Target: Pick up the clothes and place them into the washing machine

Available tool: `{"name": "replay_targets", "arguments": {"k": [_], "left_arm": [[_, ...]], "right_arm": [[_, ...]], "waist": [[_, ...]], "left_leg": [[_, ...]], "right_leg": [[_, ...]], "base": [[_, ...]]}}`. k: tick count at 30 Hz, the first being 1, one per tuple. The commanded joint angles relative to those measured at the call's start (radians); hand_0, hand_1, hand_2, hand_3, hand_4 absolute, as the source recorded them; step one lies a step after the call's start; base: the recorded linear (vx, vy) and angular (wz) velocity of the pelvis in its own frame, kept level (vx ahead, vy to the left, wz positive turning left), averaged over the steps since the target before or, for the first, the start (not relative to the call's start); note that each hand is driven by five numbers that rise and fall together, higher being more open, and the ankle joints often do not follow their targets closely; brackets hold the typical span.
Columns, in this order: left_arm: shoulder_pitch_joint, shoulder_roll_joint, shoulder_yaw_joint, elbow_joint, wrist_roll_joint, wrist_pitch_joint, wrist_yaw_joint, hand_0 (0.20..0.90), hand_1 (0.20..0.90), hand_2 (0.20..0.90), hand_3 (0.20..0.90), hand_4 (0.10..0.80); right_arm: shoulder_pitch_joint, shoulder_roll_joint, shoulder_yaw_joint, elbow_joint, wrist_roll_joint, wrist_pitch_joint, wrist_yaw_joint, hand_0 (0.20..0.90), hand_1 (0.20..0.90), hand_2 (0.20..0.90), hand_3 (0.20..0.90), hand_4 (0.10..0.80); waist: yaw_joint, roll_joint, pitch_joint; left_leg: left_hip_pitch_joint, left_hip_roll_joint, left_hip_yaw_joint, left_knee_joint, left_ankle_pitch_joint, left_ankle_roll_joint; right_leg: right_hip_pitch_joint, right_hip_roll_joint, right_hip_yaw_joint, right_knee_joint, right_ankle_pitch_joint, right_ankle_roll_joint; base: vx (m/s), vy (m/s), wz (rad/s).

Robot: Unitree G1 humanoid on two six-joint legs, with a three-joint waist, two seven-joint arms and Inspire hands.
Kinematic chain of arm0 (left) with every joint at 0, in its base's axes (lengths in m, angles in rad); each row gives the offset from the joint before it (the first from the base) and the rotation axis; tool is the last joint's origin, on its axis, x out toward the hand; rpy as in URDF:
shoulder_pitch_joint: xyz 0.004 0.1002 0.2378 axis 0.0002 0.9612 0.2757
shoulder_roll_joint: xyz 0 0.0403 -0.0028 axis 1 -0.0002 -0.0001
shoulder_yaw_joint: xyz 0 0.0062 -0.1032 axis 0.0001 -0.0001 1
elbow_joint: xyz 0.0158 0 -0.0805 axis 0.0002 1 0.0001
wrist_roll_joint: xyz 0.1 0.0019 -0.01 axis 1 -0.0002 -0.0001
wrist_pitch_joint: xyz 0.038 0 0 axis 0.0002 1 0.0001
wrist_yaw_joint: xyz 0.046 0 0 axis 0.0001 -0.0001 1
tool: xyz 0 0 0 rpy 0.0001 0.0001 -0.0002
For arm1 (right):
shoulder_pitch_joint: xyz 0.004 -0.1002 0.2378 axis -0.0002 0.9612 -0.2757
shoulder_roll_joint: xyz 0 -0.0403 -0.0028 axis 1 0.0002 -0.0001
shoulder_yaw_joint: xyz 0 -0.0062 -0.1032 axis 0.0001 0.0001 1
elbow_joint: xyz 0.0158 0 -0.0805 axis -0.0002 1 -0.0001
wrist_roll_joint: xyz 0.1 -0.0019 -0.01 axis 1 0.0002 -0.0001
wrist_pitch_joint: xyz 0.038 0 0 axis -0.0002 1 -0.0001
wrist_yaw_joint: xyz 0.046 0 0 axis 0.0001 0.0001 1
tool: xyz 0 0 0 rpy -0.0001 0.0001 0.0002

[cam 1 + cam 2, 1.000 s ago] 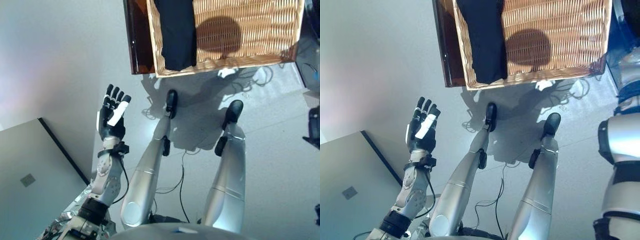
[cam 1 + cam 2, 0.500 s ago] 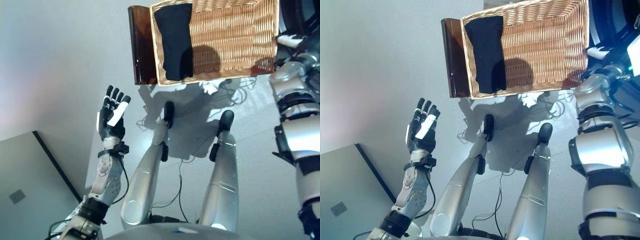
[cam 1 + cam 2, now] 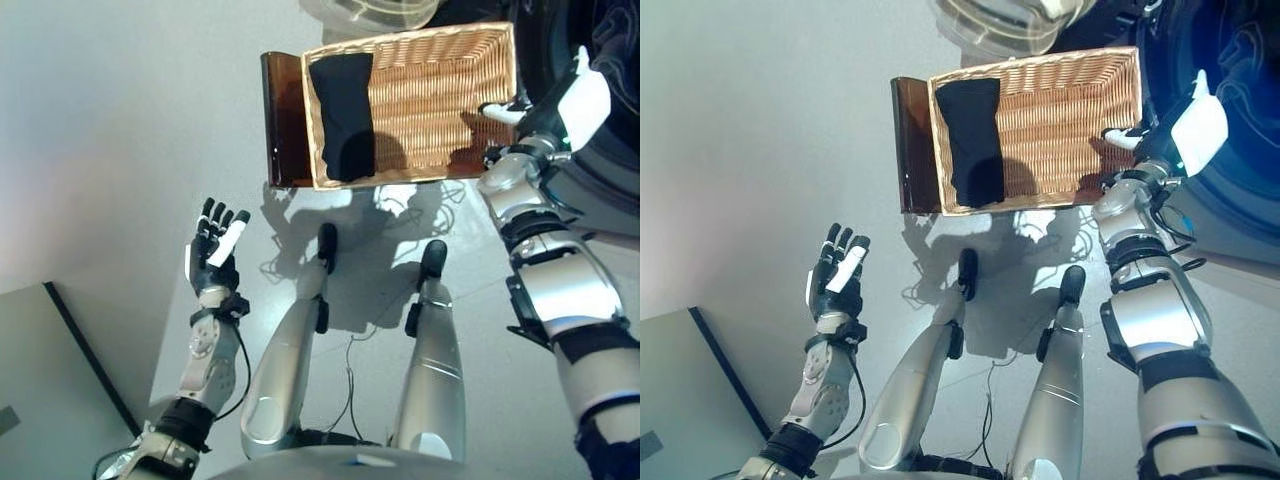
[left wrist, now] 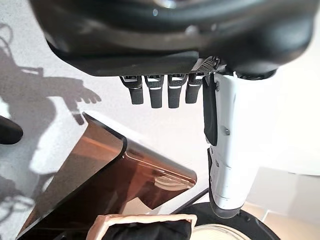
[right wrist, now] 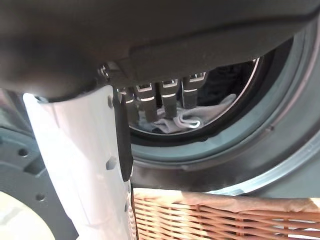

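**Right hand empty at the drum mouth, dark garment waiting in the basket**

The right hand (image 3: 1160,130) hangs with fingers straight and spread, holding nothing, between the wicker basket (image 3: 440,90) and the washing machine drum (image 5: 220,85), where pale laundry (image 5: 185,117) already lies. The left hand (image 3: 215,250) is raised well off to the other side, fingers also straight and empty.

The remaining dark folded garment (image 3: 343,115) lies at the basket end farthest from the right hand, draped along the wall. Its long axis runs across the basket's short width, from the far rim towards the near one.

Likely risks: a reach across could knock the basket rim, or a pinch of only the top layer could let the garment unfold and trail over the edge.
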Motion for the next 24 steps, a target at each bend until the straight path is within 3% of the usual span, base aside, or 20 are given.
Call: {"name": "replay_targets", "arguments": {"k": [1, 8, 24], "left_arm": [[0.041, 0.033, 0.065, -0.037, 0.024, -0.059, -0.008, 0.9, 0.9, 0.9, 0.9, 0.8], [0.053, 0.034, 0.079, -0.032, 0.029, -0.054, -0.012, 0.9, 0.9, 0.9, 0.9, 0.8], [0.065, 0.026, 0.095, -0.009, 0.026, -0.047, -0.015, 0.9, 0.9, 0.9, 0.9, 0.8]], "right_arm": [[-0.009, -0.042, -0.008, -0.101, -0.066, -0.046, -0.083, 0.9, 0.9, 0.9, 0.9, 0.8], [0.035, -0.02, 0.01, -0.156, -0.138, -0.028, -0.081, 0.9, 0.9, 0.9, 0.9, 0.8], [0.129, 0.125, -0.012, -0.21, -0.213, -0.012, -0.078, 0.9, 0.9, 0.9, 0.9, 0.8]], "waist": [[0.0, -0.008, 0.006], [0.003, -0.027, 0.006], [0.03, -0.073, -0.023]], "left_leg": [[0.019, -0.022, 0.048, 0.051, -0.093, -0.052], [0.061, -0.019, 0.035, 0.048, -0.094, -0.048], [0.159, -0.015, -0.003, 0.024, -0.093, -0.039]], "right_leg": [[0.075, 0.031, -0.044, -0.022, -0.047, -0.047], [0.13, 0.028, -0.059, -0.037, -0.044, -0.045], [0.26, 0.017, -0.107, -0.076, -0.046, -0.04]], "base": [[0.0, 0.0, 0.0], [0.003, -0.002, 0.02], [0.025, 0.002, 0.05]]}}
